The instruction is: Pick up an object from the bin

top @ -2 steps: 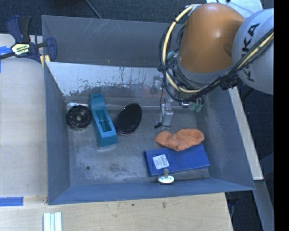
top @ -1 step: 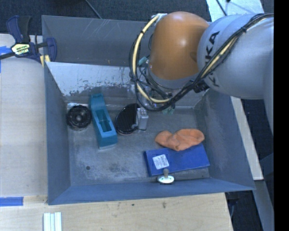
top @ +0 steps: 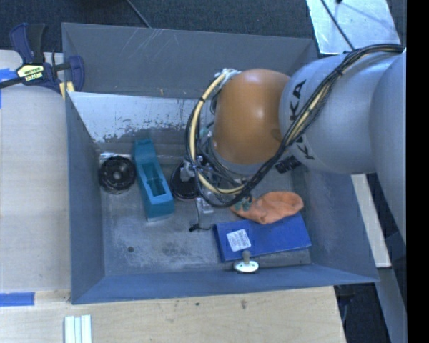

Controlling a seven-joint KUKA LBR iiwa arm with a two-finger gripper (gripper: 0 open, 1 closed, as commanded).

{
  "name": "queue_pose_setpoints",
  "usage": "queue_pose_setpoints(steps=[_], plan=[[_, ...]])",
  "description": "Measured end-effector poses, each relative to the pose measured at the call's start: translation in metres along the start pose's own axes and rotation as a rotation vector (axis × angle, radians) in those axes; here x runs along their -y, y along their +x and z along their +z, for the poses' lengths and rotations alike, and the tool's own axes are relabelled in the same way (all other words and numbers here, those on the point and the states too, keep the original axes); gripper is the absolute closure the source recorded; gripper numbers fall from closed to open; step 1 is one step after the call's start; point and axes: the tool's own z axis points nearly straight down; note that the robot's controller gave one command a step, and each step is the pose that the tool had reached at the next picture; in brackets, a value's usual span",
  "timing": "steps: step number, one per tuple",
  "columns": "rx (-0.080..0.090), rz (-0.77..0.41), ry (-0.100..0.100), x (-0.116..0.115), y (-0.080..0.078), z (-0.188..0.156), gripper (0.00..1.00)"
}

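Setting: a grey metal bin (top: 86, 213) with sloped walls and a scuffed floor held a handful of loose things.
Pincer: the pincer (top: 201, 211) hung beneath the arm's orange cover, low over bare floor near the bin's middle. Whether it stood apart or together could not be told.
Nearest things: a small dark round thing (top: 184, 185) lay just beside it, partly under the wrist. A blue block (top: 154, 181) stood near, to the view's left.
Likely pick: the blue block, left of centre on the floor, seemed the best candidate.
Handling: it looked like stiff, light moulded plastic with smooth sides that might slip.
Hold: across its narrow width, near mid-length, seemed soundest.
Axis: its long axis ran from the far wall toward the near one, the near end leaning slightly to the view's right. Its recessed top faced up.
Farther out: an orange soft lump (top: 272, 207) touched a flat blue box (top: 272, 240), with a white knob (top: 246, 266) at that box's near edge. A black disc (top: 116, 174) lay left of the block.
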Motion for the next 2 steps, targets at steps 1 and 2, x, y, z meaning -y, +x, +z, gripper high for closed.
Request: queue_pose_setpoints(steps=[1, 2], plan=[[-0.009, 0.069, 0.006, 0.01, -0.003, 0.02, 0.0], [0.013, 0.062, 0.001, 0.013, -0.042, 0.048, 0.0]])
